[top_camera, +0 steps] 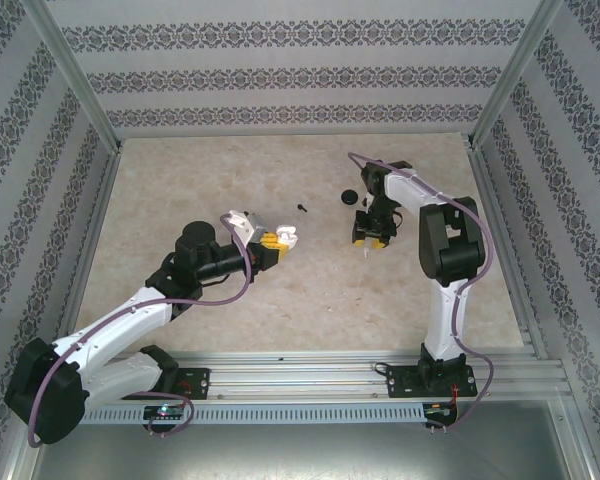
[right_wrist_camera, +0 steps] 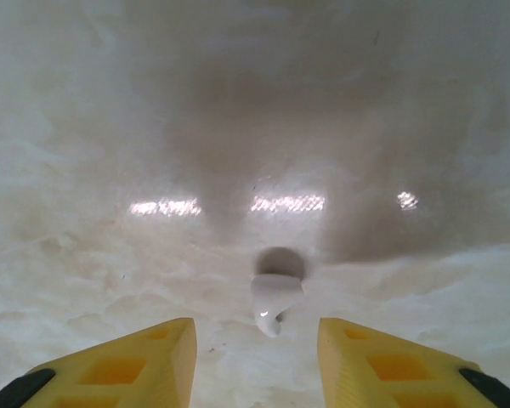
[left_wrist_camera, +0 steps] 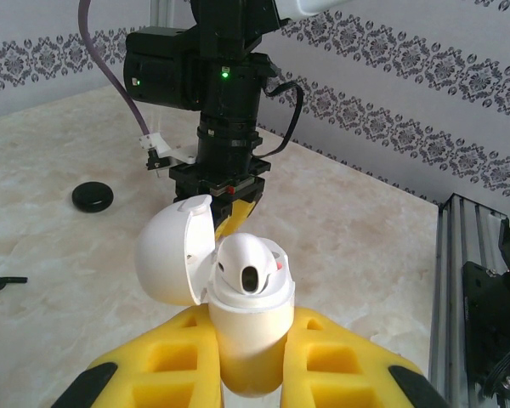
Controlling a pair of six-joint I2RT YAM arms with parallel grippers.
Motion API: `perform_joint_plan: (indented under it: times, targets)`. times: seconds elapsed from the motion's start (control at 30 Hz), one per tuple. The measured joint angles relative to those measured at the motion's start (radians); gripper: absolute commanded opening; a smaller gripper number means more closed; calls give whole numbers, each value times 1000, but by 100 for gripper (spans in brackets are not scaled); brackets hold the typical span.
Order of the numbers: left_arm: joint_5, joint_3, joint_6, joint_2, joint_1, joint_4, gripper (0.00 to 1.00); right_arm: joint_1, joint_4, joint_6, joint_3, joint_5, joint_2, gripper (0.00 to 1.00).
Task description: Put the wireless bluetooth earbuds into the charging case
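Your left tool (left_wrist_camera: 248,344) is pressing its yellow fingers (left_wrist_camera: 161,361) on the lower body of the white charging case (left_wrist_camera: 248,293). It is holding the case above the tabletop (left_wrist_camera: 365,229), with the lid (left_wrist_camera: 172,253) hanging open to one side. One socket in the case is holding a white earbud, and I cannot tell what is sitting in the other one.

Your right tool (right_wrist_camera: 255,331) is pointing down at the tabletop with its fingers standing apart and gripping nothing. A small white piece (right_wrist_camera: 274,299) is showing between the fingertips, touching neither of them, and I cannot tell what it is.

In the top view the right tool (top_camera: 368,238) is hanging just right of the left tool (top_camera: 278,238), around the middle of the tabletop. One black earbud (top_camera: 302,207) is lying on the tabletop a little toward the far edge from both tools, apart from them. A black round disc (top_camera: 348,197) is resting near it, on its right side.
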Motion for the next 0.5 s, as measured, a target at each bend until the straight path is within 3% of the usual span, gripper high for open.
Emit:
perform_joint_plan:
  times: [0.5]
  targets:
    - [0,0,3,-1,0,-5,0,1,3,3,-8,4,29,35]
